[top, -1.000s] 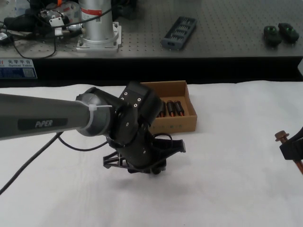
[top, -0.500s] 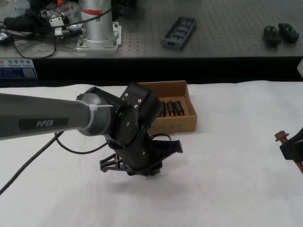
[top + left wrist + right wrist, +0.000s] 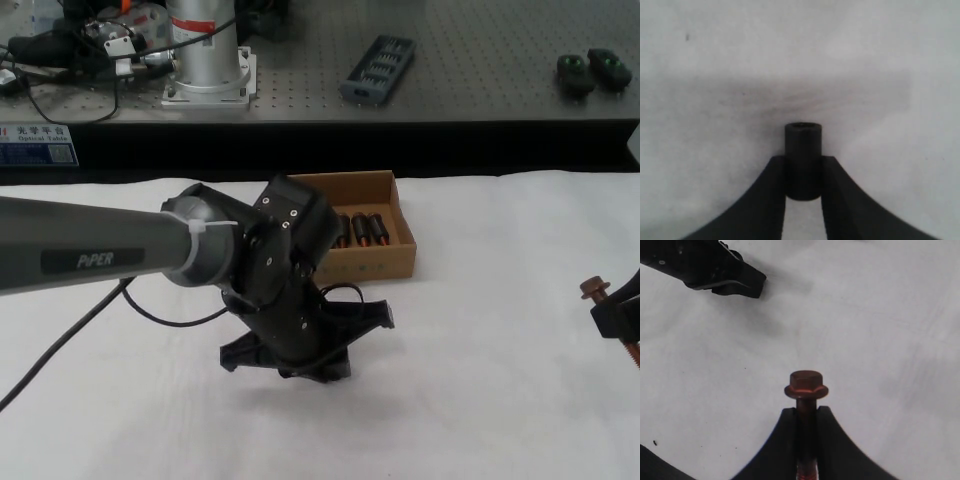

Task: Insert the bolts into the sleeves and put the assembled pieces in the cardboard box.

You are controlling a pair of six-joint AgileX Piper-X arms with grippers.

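My left gripper (image 3: 803, 172) is shut on a short black sleeve (image 3: 803, 160), held close over the white cloth; its open end faces away from the wrist. In the high view that arm's wrist (image 3: 285, 290) sits just in front of the cardboard box (image 3: 390, 258), hiding the sleeve. My right gripper (image 3: 806, 420) is shut on a copper-coloured bolt (image 3: 806, 390), hex head (image 3: 595, 289) pointing up at the bench's right edge (image 3: 615, 318). The box holds several assembled pieces (image 3: 362, 229).
White cloth (image 3: 480, 400) covers the bench. Behind it, a dark perforated table carries a metal post (image 3: 205, 45), a black bit holder (image 3: 378, 66), two dark round parts (image 3: 593, 70) and cables. A cable (image 3: 70, 335) trails from the left arm across the cloth.
The left arm's wrist has shifted slightly right and lower over the cloth, turning a little. The right gripper with the bolt has stayed put.
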